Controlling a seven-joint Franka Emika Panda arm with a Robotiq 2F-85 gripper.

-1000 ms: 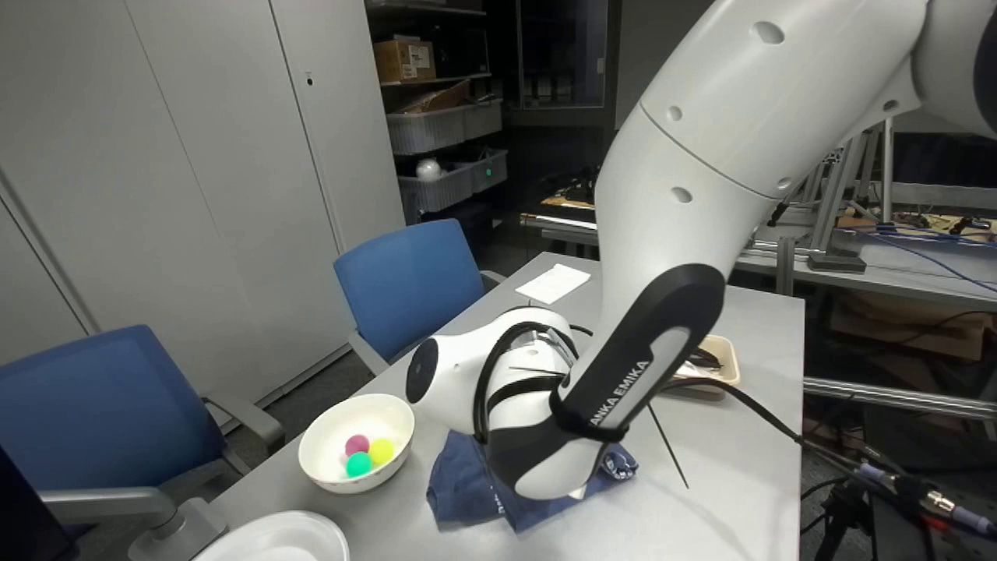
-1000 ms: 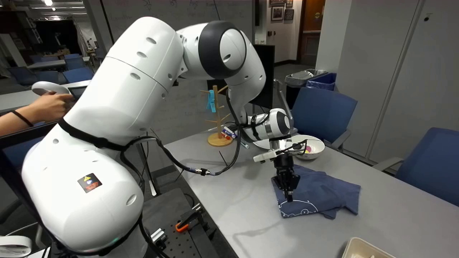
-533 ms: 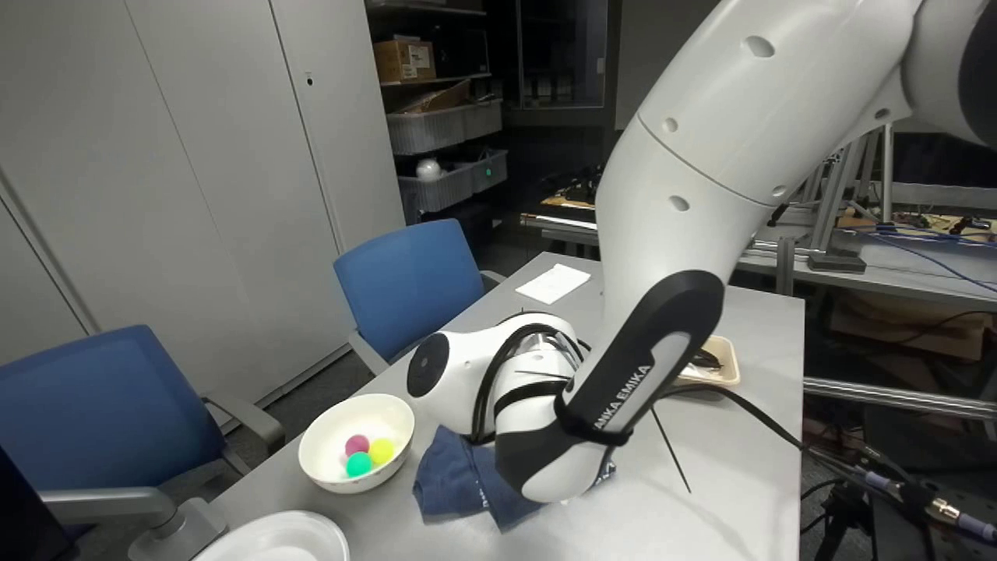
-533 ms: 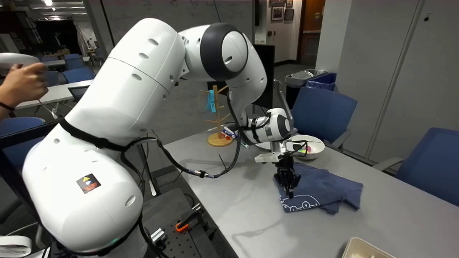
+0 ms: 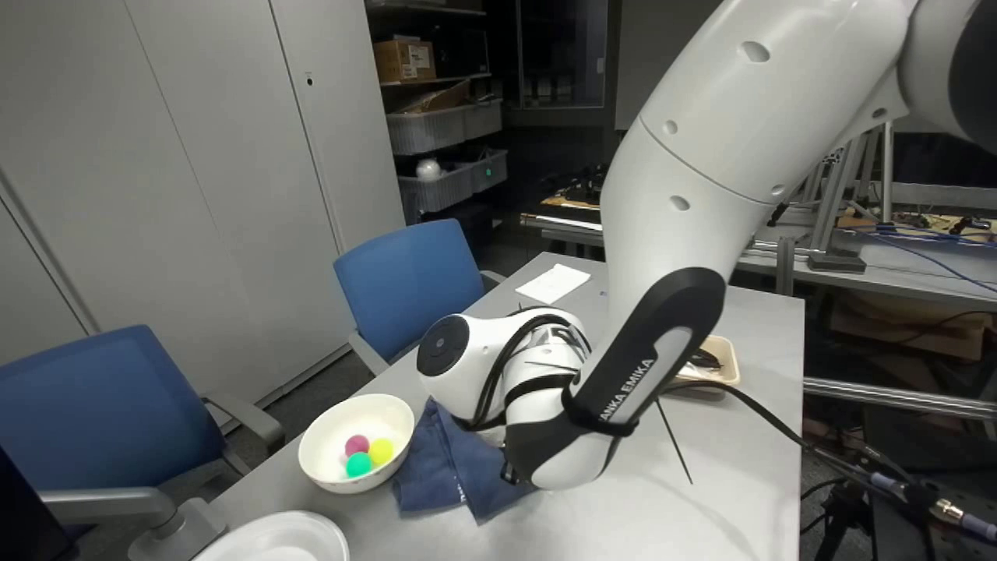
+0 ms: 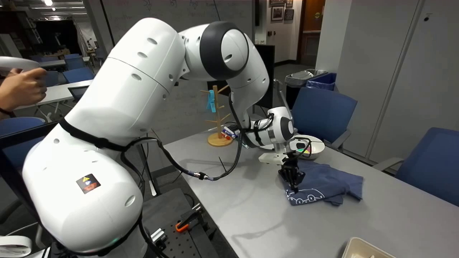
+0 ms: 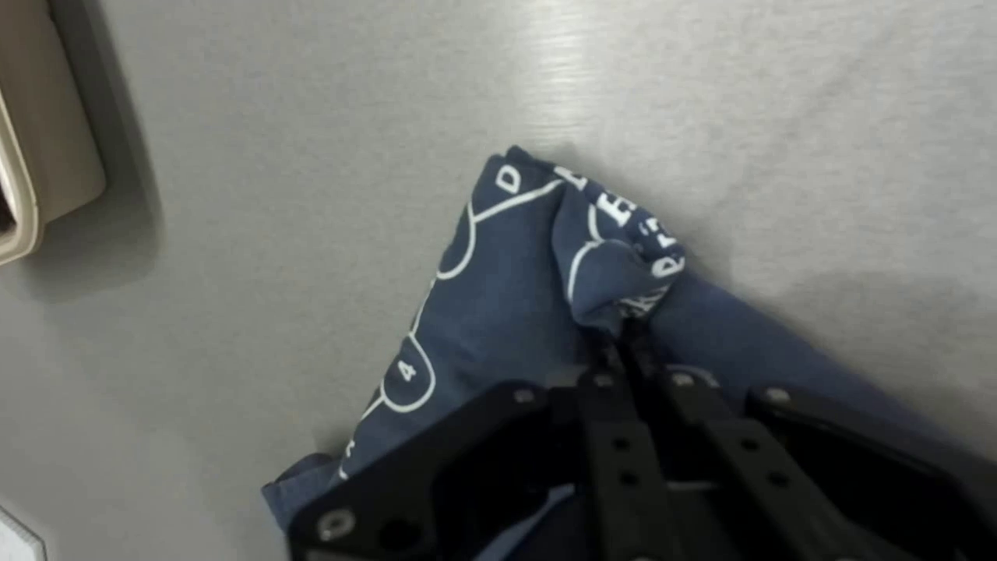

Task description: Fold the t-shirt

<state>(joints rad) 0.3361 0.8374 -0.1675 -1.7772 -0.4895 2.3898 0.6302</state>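
Observation:
The t-shirt (image 6: 331,182) is dark navy cloth with white line print, lying partly folded on the table. It also shows in an exterior view (image 5: 444,467), close beside the white bowl, partly hidden behind the arm. My gripper (image 6: 294,189) points down onto the shirt's printed end. In the wrist view the gripper (image 7: 625,331) is shut on a bunched fold of the shirt (image 7: 498,312), and white letters show just beyond the fingertips. The fingertips are mostly hidden behind the wrist in an exterior view.
The white bowl (image 5: 331,471) with coloured balls stands beside the shirt. A white plate (image 5: 276,545) is near it. A beige tray (image 6: 353,247) sits at the table's other end. A wooden stand (image 6: 217,125) with a blue clip and markers (image 6: 229,132) stand farther back.
My gripper has moved toward the bowl, and the printed end of the shirt has slid along with it. The shirt now lies closer to the bowl.

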